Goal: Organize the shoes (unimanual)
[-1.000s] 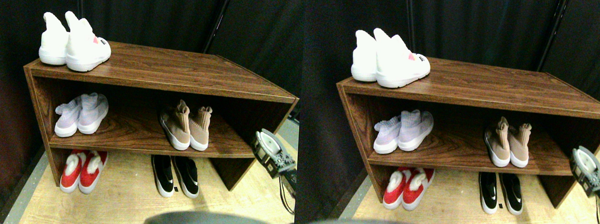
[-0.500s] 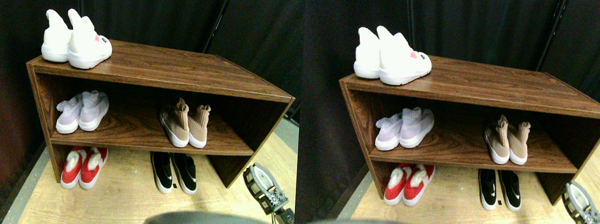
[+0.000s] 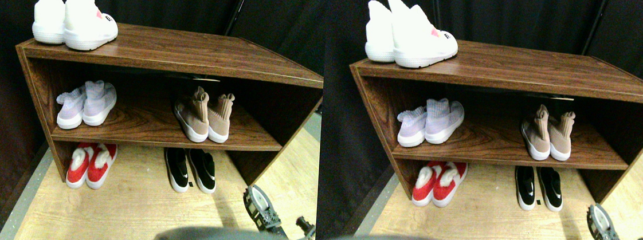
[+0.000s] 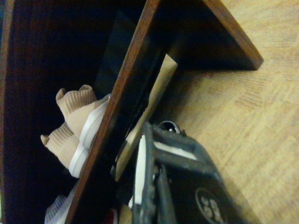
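Note:
A tan knit pair of shoes (image 3: 204, 117) with white soles stands side by side on the right of the middle shelf (image 3: 148, 137). A black slip-on pair (image 3: 190, 170) sits on the floor beneath it. My right gripper (image 3: 258, 205) hangs low over the floor, off the rack's right front corner, away from every shoe and with nothing in it. In the wrist view, the tan pair (image 4: 70, 126) shows past the shelf board's edge (image 4: 121, 107), with the dark jaw frame (image 4: 159, 182) in front.
The brown wooden rack (image 3: 187, 61) carries a white pair (image 3: 68, 18) on its top left and a lavender pair (image 3: 84, 105) on the middle shelf's left. A red pair (image 3: 89, 165) stands under it. Black curtains hang behind. Light wood floor (image 3: 138, 213) spreads in front.
My gripper has dropped from beside the middle shelf's right end to near the floor. The whole picture has shifted too; the shoes keep their places.

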Robot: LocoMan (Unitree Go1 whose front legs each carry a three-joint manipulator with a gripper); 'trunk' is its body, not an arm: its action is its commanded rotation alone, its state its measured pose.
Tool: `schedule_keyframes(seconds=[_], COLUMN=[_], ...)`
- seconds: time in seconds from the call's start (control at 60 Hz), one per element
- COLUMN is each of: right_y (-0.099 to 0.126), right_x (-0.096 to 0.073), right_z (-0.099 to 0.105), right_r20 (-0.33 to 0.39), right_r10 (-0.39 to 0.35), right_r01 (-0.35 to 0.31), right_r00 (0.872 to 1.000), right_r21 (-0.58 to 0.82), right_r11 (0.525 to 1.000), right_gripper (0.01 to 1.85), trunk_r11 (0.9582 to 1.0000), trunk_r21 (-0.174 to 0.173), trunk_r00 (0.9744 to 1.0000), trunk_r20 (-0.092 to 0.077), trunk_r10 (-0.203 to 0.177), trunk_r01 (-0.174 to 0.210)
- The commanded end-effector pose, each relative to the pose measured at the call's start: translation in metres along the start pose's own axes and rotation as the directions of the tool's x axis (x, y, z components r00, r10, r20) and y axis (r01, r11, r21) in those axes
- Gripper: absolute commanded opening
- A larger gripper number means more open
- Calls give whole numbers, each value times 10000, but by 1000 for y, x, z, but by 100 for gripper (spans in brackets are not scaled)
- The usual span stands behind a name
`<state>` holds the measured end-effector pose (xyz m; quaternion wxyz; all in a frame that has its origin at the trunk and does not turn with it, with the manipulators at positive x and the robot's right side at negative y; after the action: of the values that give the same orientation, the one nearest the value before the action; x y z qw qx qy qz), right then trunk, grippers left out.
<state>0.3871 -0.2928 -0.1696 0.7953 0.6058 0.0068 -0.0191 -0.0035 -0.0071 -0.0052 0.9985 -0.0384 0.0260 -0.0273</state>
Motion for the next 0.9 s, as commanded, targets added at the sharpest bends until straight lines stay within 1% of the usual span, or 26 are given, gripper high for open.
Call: schedule_keyframes(seconds=[0.017,0.033,0.067,0.083,0.133,0.217,0.233,0.283,0.35,0.383,0.417,0.467,0.517,0.633,0.75,0.8,0.9], right_y=[-9,-12,-13,-14,-20,-25,-28,-28,-29,-32,-33,-35,-36,-39,-44,-46,-48], right_x=[9,12,13,14,21,26,30,33,38,46,48,55,58,69,81,87,90], right_z=[2,3,3,2,3,4,4,4,3,5,5,5,6,8,12,14,12], right_r20=[252,224,264,462,549,591,774,724,842,810,795,963,1029,1014,1292,1379,1503], right_r10=[-224,-272,-312,-435,-558,-627,-780,-787,-871,-982,-1006,-1235,-1308,-1365,-1520,-1612,-1717], right_r01=[206,253,289,391,510,571,728,754,819,929,951,1167,1233,1300,1458,1515,1601], right_r00=[9994,9994,9992,9980,9969,9963,9939,9943,9926,9919,9917,9877,9861,9854,9799,9772,9736], right_r21=[684,790,840,938,857,915,683,473,636,674,705,732,768,690,568,787,862], right_r11=[9974,9966,9960,9948,9950,9942,9950,9960,9946,9934,9930,9905,9894,9891,9877,9853,9833], right_gripper=[6,6,6,6,6,6,6,6,6,6,6,6,6,6,6,6,6], trunk_r11=[9994,9994,9994,9993,9993,9993,9993,9993,9993,9991,9991,9990,9990,9988,9986,9985,9983], trunk_r21=[-310,-311,-311,-312,-321,-302,-302,-302,-302,-329,-329,-342,-342,-378,-405,-421,-450], trunk_r00=[9997,9995,9995,9995,9994,9993,9993,9993,9993,9993,9993,9993,9993,9992,9991,9990,9990], trunk_r20=[-204,-261,-261,-275,-290,-289,-289,-289,-289,-275,-275,-273,-273,-247,-258,-268,-251], trunk_r10=[147,167,167,181,197,216,216,216,216,247,247,265,265,299,342,351,368], trunk_r01=[-153,-175,-175,-190,-207,-225,-225,-225,-225,-256,-256,-274,-274,-309,-352,-362,-379])
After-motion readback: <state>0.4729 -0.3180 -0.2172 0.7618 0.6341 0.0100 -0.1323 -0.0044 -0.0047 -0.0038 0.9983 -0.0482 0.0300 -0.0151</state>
